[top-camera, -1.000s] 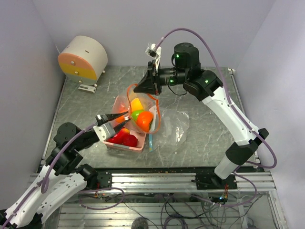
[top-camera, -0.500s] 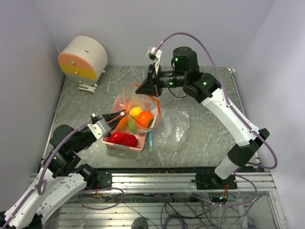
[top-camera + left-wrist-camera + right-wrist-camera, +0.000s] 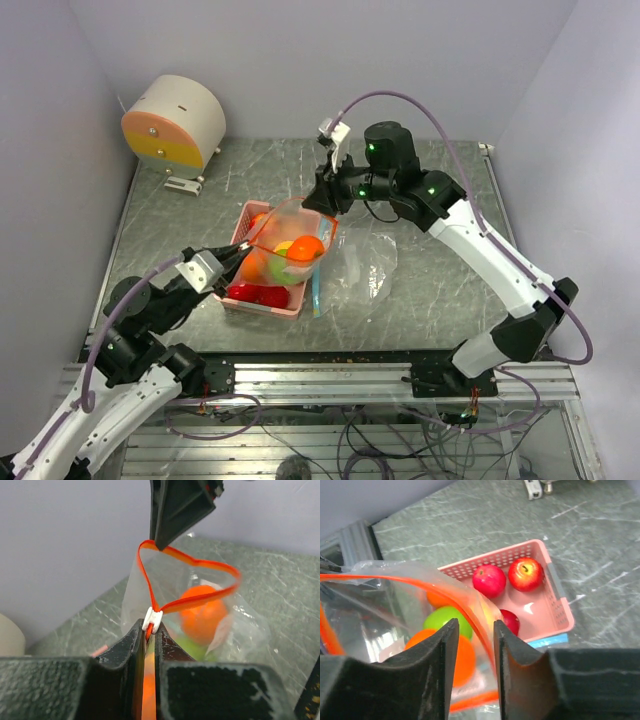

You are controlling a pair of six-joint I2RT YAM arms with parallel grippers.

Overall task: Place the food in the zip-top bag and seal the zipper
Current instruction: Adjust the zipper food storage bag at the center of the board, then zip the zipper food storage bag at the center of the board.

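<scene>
Nearest the bases, the left claw had its two flat black fingers pressed together on the zipper. That was a thin orange-red strip, pinched just under its little white plastic slider.

From there the strip opened into a loose heart-shaped loop, so the mouth of the bag was gaping. The bag itself was thin, crinkly clear plastic, hung up between both claws right over the basket.

Inside it, through the plastic, were a smooth round orange and a glossy green apple tucked beside it.

The basket was pink perforated plastic, rectangular with rounded corners, sitting around 9 o'clock of the table's middle. Three shiny red apples lay loose in it.

Just beside the basket at its 3 o'clock, a second bag lay flat and wrinkled on the table, which was grey-green stone-look with pale veins. That one had a teal strip along its edge nearest the basket.

Further back, the right claw came in from 1 o'clock. Its wedge-shaped black fingers were parted around the far end of the zipper loop, with the rim running between them in its own camera.

Way off in the 10 o'clock corner sat a cream drum with an orange and yellow flat face.
</scene>
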